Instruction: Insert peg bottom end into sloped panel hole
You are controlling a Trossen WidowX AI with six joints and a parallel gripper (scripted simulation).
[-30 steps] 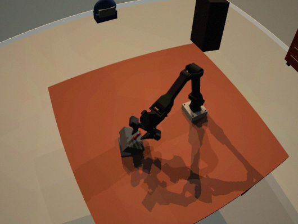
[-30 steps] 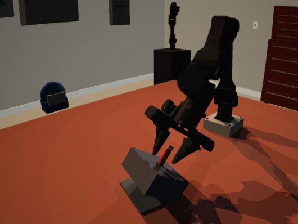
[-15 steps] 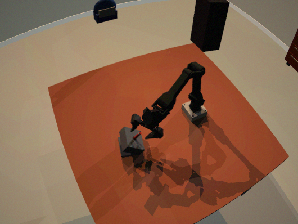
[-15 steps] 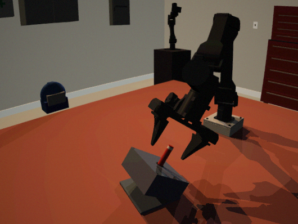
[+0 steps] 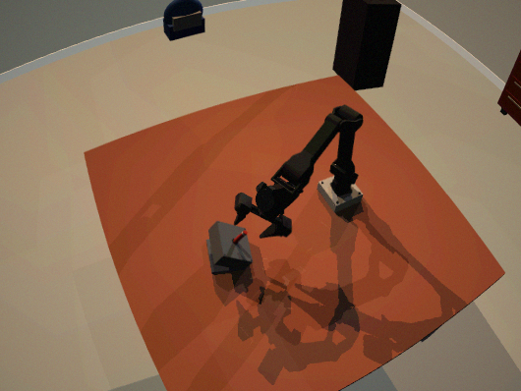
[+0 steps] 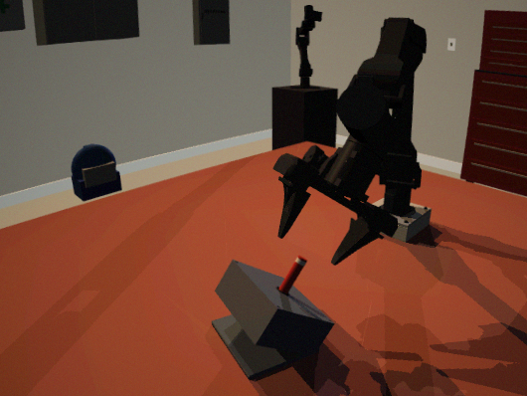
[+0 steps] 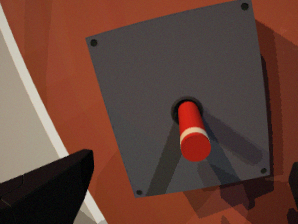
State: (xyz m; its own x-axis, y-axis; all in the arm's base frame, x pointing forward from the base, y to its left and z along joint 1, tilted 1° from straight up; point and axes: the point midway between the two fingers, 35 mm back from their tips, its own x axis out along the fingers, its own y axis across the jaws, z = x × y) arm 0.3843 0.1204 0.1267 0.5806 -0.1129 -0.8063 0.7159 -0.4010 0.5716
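Observation:
A round red peg (image 5: 240, 237) (image 6: 292, 275) (image 7: 194, 130) with a pale band near its top stands in the hole (image 7: 176, 111) of the grey sloped panel (image 5: 229, 237) (image 6: 249, 303) (image 7: 145, 75). It sticks out of the face at a slant, roughly along the hole's direction. Its lower end is hidden inside, so its depth cannot be told. My gripper (image 5: 249, 230) (image 6: 308, 250) is open wide and empty. Its fingertips are back from the panel, beyond the peg's top, and touch neither. In the wrist view a finger shows at each side.
The panel block sits on a thin grey base plate (image 6: 239, 345) on the orange mat (image 5: 162, 196) (image 6: 124, 279). My arm's pale base (image 5: 340, 196) (image 6: 415, 226) is behind the gripper. A dark cabinet (image 5: 366, 46) (image 6: 304, 116) and a blue bin-like object (image 5: 183, 22) (image 6: 95, 174) are far off.

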